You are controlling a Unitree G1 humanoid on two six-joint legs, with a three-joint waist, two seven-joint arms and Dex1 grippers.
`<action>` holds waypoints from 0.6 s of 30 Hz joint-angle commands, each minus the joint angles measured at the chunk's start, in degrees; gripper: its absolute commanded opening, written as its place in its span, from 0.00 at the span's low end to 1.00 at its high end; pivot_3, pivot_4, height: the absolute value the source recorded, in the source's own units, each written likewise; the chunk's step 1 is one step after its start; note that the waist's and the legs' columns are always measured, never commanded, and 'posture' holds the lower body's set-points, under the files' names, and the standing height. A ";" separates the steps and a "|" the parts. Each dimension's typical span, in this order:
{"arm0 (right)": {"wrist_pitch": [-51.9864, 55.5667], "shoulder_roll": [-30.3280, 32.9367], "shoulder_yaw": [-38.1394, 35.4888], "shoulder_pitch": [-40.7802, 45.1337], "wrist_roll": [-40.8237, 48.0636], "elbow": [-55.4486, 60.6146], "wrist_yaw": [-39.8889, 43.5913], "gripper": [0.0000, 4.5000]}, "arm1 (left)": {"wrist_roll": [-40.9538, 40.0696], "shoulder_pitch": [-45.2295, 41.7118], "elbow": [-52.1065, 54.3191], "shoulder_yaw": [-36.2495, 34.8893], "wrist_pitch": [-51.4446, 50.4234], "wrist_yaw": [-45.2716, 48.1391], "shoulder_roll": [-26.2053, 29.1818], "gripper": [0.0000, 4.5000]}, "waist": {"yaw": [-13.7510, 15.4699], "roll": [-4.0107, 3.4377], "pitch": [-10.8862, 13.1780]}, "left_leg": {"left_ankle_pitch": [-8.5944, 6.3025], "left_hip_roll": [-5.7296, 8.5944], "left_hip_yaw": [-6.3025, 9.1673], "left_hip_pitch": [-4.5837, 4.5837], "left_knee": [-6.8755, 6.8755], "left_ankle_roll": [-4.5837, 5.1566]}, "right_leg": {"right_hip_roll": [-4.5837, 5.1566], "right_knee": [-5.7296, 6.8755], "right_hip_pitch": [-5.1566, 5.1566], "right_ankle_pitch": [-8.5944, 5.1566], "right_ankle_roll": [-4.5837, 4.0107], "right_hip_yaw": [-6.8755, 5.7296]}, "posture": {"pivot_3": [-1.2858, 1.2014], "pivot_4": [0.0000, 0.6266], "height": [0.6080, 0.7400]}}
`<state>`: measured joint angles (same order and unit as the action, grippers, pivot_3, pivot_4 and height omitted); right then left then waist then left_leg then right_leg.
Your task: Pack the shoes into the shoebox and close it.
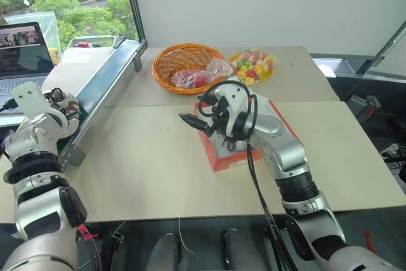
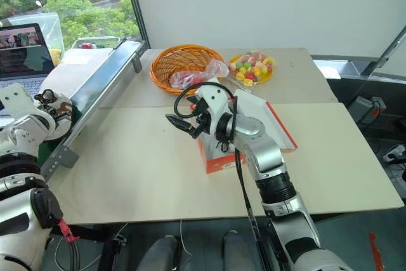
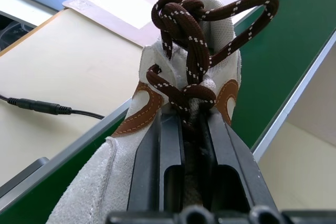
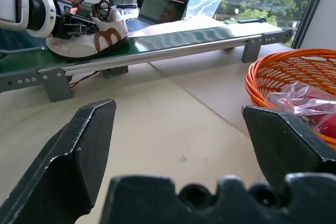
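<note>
A whitish shoe (image 3: 157, 72) with brown trim and dark brown laces lies on the green belt of the conveyor (image 1: 104, 77) at the left. My left gripper (image 3: 191, 124) is shut on the shoe's laced front, its black fingers (image 3: 170, 145) pressed together over the fabric. The same hold shows in the right wrist view, with the shoe (image 4: 100, 38) in the left gripper (image 4: 79, 25). The orange-red shoebox (image 1: 223, 158) stands open mid-table, its flap lid (image 1: 283, 125) lying back to the right. My right gripper (image 1: 196, 124) hovers open and empty just left of the box.
An orange wicker basket (image 1: 181, 61) holding a plastic bag sits behind the box, with a yellow plate of sweets (image 1: 254, 65) to its right. A laptop (image 1: 22, 55) stands at the far left beyond the conveyor. Bare tabletop (image 1: 139, 157) lies between conveyor and box.
</note>
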<state>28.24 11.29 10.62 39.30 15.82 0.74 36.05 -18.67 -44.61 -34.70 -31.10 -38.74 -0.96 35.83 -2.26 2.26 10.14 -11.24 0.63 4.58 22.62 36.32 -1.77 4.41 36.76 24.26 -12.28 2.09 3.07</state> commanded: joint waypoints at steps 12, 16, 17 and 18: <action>5.01 -6.06 -7.96 2.08 10.04 2.16 -2.68 1.00 | -11.11 -10.53 36.44 3.18 -13.74 -7.52 -17.69 0.01 | -0.53 0.18 0.00 | -0.03 -0.01 0.17 0.40 0.15 -0.05 | 0.02 -0.03 0.11 0.02 0.00 -0.18 | 0.52 0.24 1.00; 8.13 -9.30 -13.36 3.30 15.62 2.55 -6.62 1.00 | -14.33 -12.12 39.98 1.75 -12.46 -12.27 -25.88 0.01 | -0.53 0.18 0.00 | -0.07 -0.06 0.10 0.26 0.12 -0.11 | -0.01 -0.06 0.11 0.02 0.00 -0.17 | 0.52 0.24 1.00; 8.79 -10.13 -14.75 3.71 16.93 2.51 -7.93 1.00 | -15.00 -11.88 40.74 1.85 -11.96 -12.69 -27.72 0.01 | -0.56 0.18 0.00 | -0.07 -0.05 0.10 0.27 0.15 -0.11 | -0.01 -0.07 0.12 0.02 0.00 -0.17 | 0.52 0.24 1.00; 9.33 -10.85 -15.95 4.07 18.13 2.47 -9.07 1.00 | -15.78 -11.49 41.45 1.72 -11.51 -13.44 -29.45 0.01 | -0.61 0.18 0.00 | -0.07 -0.05 0.09 0.28 0.19 -0.10 | -0.01 -0.07 0.12 0.02 0.00 -0.17 | 0.52 0.24 1.00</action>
<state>36.72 1.33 -2.74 41.80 30.71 0.70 28.94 -32.29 -54.77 2.34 -28.55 -52.48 -13.19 7.29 -2.86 2.44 10.14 -11.31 0.58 4.65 22.90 36.51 -1.88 4.41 36.70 24.38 -12.26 2.09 2.91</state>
